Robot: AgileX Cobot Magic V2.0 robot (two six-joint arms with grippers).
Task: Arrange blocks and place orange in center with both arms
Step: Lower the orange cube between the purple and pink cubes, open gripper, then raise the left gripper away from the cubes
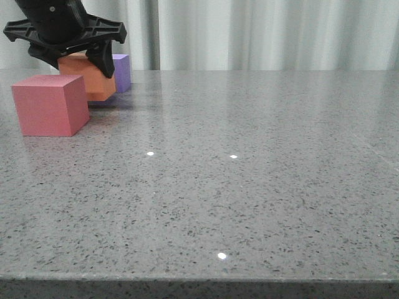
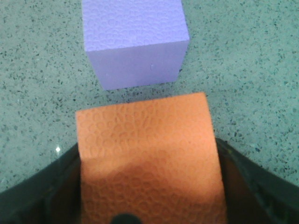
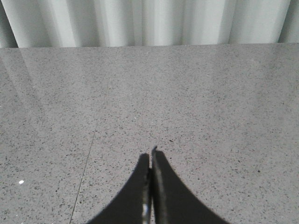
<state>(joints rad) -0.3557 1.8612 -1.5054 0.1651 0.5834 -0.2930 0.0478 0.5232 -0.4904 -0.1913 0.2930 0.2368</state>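
At the far left of the table, my left gripper is shut on the orange cube; in the left wrist view the black fingers press on both sides of this cube. The cube is at or just above the table; I cannot tell which. Just behind it stands the purple cube, which appears with a small gap beyond the orange one in the wrist view. The pinkish-red cube stands nearer, to the left in front. My right gripper is shut and empty above bare table, away from the blocks.
The grey speckled table stretches wide to the right and front of the cubes. A pale curtain hangs behind the table's far edge. The table's front edge runs along the bottom of the front view.
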